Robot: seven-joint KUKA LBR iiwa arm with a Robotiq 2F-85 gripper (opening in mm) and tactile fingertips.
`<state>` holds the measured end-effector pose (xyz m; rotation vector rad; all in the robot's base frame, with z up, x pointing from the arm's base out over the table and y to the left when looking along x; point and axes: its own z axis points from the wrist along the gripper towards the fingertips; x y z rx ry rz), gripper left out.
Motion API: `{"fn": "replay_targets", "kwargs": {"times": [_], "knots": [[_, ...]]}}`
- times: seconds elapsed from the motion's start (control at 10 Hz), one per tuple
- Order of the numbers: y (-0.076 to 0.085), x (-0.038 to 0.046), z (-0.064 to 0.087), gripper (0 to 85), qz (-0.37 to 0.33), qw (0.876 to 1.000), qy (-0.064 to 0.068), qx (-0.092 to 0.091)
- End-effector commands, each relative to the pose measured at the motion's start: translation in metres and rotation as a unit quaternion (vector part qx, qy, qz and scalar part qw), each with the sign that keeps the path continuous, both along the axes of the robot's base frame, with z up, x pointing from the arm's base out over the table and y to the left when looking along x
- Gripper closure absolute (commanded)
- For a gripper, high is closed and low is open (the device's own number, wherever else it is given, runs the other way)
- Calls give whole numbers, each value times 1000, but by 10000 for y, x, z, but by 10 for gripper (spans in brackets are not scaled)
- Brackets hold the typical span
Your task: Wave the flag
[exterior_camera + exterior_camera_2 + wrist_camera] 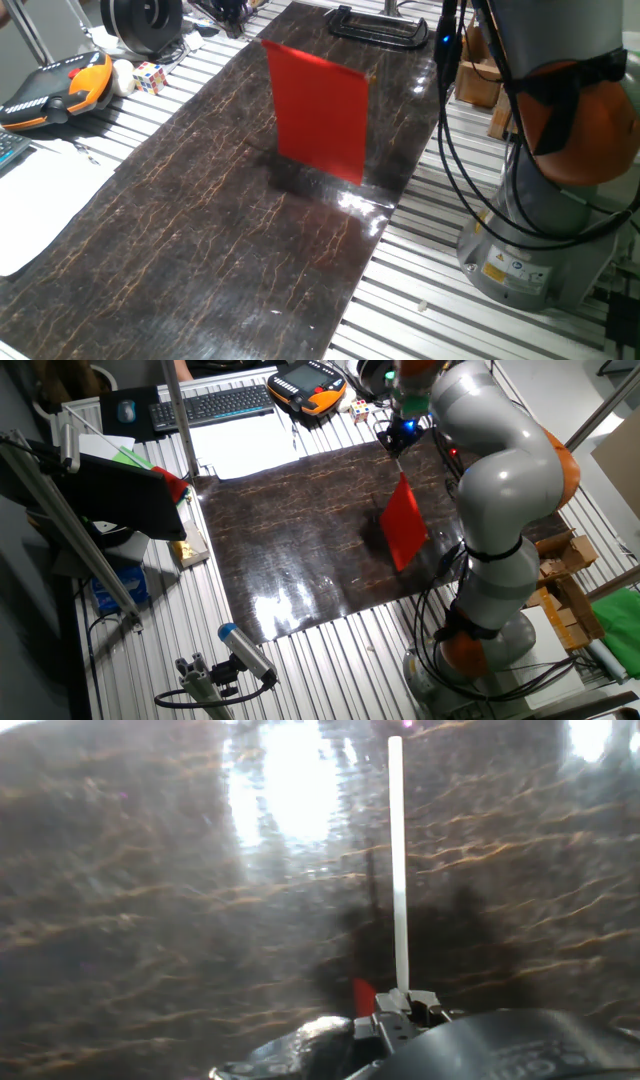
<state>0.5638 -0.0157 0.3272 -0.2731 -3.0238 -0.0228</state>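
The flag is a plain red sheet (pixel 320 108) on a thin white stick (pixel 398 860). It hangs upright in the air over the far half of the dark marbled table top (pixel 200 250), casting a shadow below it. In the other fixed view the red sheet (pixel 405 525) hangs under my gripper (pixel 400 438), which is shut on one end of the stick. In the hand view the stick runs straight out from between my fingers (pixel 400 1005), with a sliver of red (pixel 364 997) beside them. The gripper shows at the top edge of the one fixed view.
A black clamp (pixel 375 25) lies at the table top's far end. A Rubik's cube (pixel 150 77), an orange teach pendant (pixel 55 90) and white paper (pixel 50 200) sit to the left. The arm's base (pixel 530 240) and cables stand to the right. A keyboard (pixel 215 405) lies beyond.
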Motion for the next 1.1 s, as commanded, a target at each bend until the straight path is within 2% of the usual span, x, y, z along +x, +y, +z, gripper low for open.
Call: {"fn": "replay_targets", "kwargs": {"times": [0.0,0.3,0.4,0.5,0.7,0.8,1.0], "knots": [[7,-2,1,843,-167,978,-39,123],[19,-7,1,843,-195,970,-43,140],[24,-8,-1,843,-193,971,-44,137],[23,-8,-1,843,-178,975,-41,125],[8,-5,4,843,-111,990,-37,78],[-5,-6,11,843,-62,997,-32,45],[-54,1,25,843,39,999,-24,-7]]}}
